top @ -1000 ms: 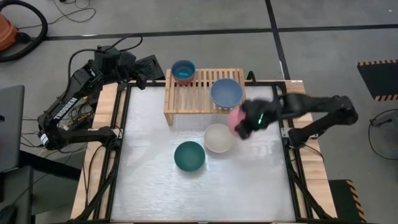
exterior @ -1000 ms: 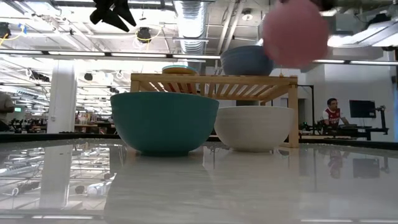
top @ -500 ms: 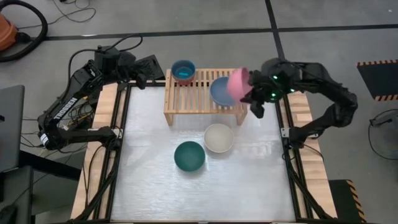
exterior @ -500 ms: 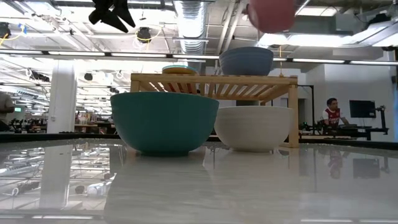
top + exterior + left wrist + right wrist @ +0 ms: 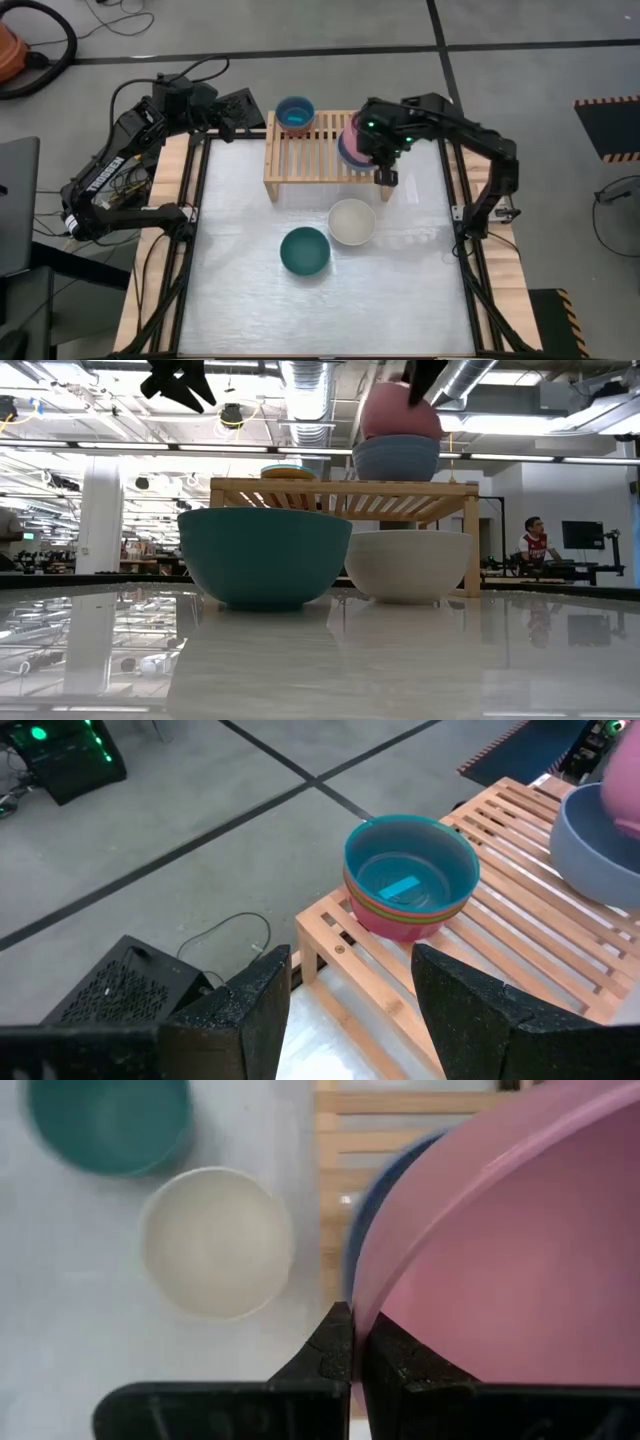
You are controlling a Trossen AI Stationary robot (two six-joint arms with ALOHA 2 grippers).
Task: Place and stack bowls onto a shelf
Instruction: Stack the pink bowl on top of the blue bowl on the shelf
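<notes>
My right gripper [image 5: 352, 1342] pinches pink bowl [image 5: 399, 415] rim, over blue bowl [image 5: 396, 458] on shelf [image 5: 300, 150]. Not yet seated; next: lower, let go. Left gripper [image 5: 350, 1005] waits open nearby.

The high view looks straight down on the whole surface [image 5: 320, 300], with the shelf [image 5: 310, 150] in the upper centre of the frame. The low view sits at surface height, close behind the dark teal bowl [image 5: 265, 555] and cream bowl [image 5: 408, 563], facing level toward the shelf [image 5: 340, 488] and the room beyond. The left wrist view looks down at close range on the shelf [image 5: 520, 950] end carrying the small bowl stack [image 5: 410, 875]. The right wrist view looks down past the pink bowl [image 5: 500, 1250]; it shares the cream bowl [image 5: 215, 1240] with the high and low views.
</notes>
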